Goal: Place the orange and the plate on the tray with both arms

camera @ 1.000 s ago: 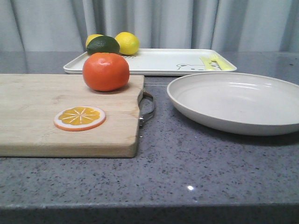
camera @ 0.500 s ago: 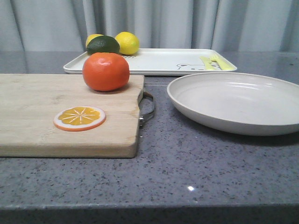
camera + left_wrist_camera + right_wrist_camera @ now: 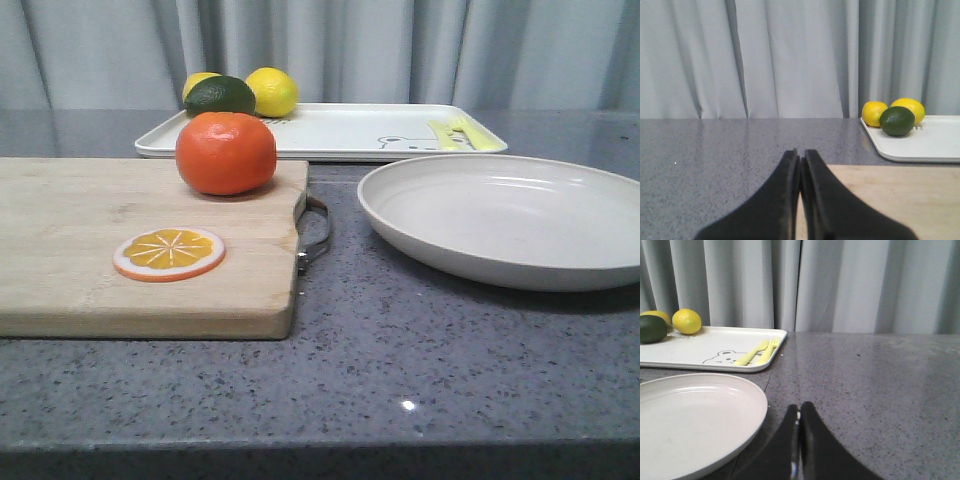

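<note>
- Grey curtains (image 3: 400, 50) are hanging behind a speckled grey countertop (image 3: 400, 370), and you are looking at a scene where nothing has been picked up yet.
- You are seeing the orange (image 3: 226, 152) sitting on the far right part of the wooden cutting board (image 3: 80, 260), with an orange slice (image 3: 169, 253) lying nearer on the same board.
- You are seeing the plate (image 3: 505, 220) resting on the counter at the right, just beside the board's metal handle (image 3: 316, 232) but apart from it.
- You are finding the tray (image 3: 330, 130) lying at the far side, behind both; two lemons (image 3: 271, 91) and a dark green fruit (image 3: 220, 95) are crowding its far left corner, and yellow-green utensils (image 3: 455, 133) are lying at its right end beside a bear drawing.
- You are holding the left gripper (image 3: 801, 160) clenched and empty, low over the left part of the board; the orange is not showing in its wrist view.
- You are holding the right gripper (image 3: 799, 412) pressed together too, empty, hovering just right of the plate's rim.
- You are, by my reading, at the approach step: next, both sets of fingers need spreading, the left one swinging right toward the orange, the right one meeting the plate's rim, aiming for the tray's bare middle.
</note>
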Action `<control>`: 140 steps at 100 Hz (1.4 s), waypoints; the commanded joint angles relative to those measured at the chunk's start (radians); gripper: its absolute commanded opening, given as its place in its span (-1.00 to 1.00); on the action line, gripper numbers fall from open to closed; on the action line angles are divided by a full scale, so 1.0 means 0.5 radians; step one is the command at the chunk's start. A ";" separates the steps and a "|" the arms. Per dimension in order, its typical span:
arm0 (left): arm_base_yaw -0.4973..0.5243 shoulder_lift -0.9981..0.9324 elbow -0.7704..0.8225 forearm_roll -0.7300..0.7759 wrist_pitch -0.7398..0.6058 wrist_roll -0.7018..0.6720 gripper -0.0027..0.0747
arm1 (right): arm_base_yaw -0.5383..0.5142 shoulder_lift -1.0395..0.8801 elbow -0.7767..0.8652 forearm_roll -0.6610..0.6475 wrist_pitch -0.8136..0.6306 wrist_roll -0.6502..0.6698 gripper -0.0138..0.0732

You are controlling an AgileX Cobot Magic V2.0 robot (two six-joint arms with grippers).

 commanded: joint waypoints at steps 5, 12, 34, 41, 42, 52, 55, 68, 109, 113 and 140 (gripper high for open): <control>0.006 0.169 -0.205 -0.012 -0.132 0.000 -0.98 | -0.010 0.088 -0.203 -0.002 0.046 -0.025 -0.83; 0.006 0.278 -0.271 -0.026 -0.132 0.000 -0.98 | -0.010 0.180 -0.284 -0.002 0.124 -0.025 -0.83; 0.006 0.632 -0.481 -0.273 -0.128 0.000 -0.98 | -0.010 0.544 -0.541 -0.002 0.218 -0.025 -0.83; 0.006 0.728 -0.541 -0.273 -0.139 0.000 -0.98 | -0.008 0.663 -0.637 -0.002 0.224 -0.025 -0.83; 0.006 0.736 -0.545 -0.273 -0.139 0.000 -0.98 | -0.008 0.683 -0.655 -0.002 0.228 -0.025 -0.83; 0.006 0.833 -0.560 -0.273 -0.260 0.000 -0.98 | -0.008 0.783 -0.714 -0.002 0.237 -0.025 -0.83; 0.006 0.853 -0.560 -0.273 -0.270 0.000 -0.98 | -0.008 0.799 -0.714 -0.002 0.234 -0.025 -0.83; 0.006 0.930 -0.560 -0.273 -0.295 0.000 -0.98 | -0.008 0.844 -0.709 0.041 0.188 -0.022 -0.83; 0.006 1.186 -0.683 -0.167 -0.234 0.000 -0.88 | -0.008 1.129 -0.981 0.053 0.454 -0.022 -0.83; 0.006 1.231 -0.716 -0.167 -0.201 0.000 -0.76 | -0.008 1.159 -0.994 0.053 0.464 -0.022 -0.83; 0.001 1.473 -0.891 -0.167 -0.164 0.000 0.40 | -0.008 1.238 -1.012 0.053 0.461 -0.022 -0.83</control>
